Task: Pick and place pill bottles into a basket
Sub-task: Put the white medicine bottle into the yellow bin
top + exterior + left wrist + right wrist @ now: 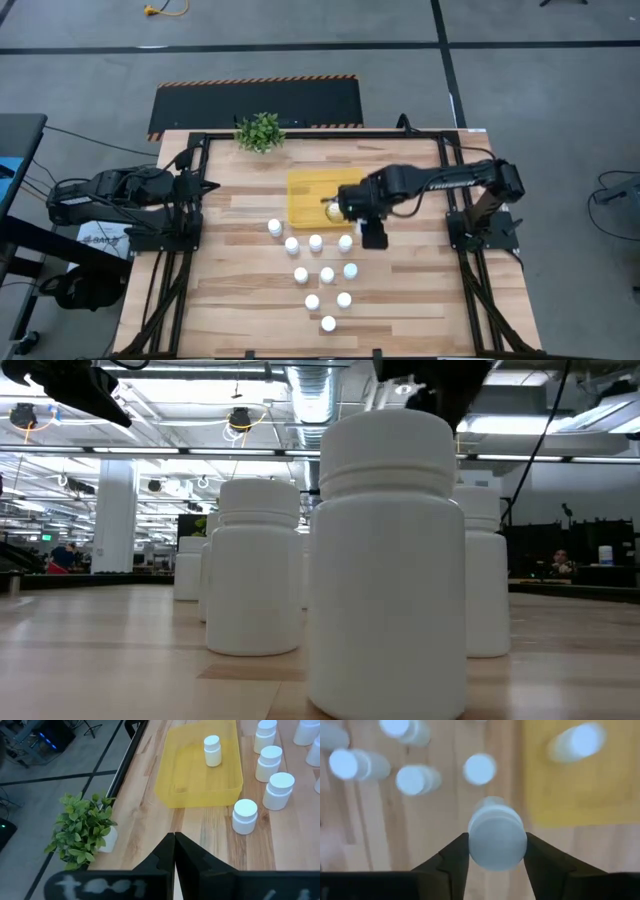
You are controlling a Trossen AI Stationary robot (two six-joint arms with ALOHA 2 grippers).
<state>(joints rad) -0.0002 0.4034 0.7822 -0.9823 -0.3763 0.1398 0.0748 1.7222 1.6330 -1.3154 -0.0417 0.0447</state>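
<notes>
White pill bottles (316, 242) with white caps, bright yellow basket (305, 186), green plant (260, 131), pale wood-grain surface (240, 300), dark arms

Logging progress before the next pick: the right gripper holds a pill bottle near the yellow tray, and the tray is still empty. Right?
Not quite. The yellow tray already holds one pill bottle standing upright, as the left wrist view shows. The rest stands: the right gripper holds a bottle between its fingers beside the tray.
</notes>
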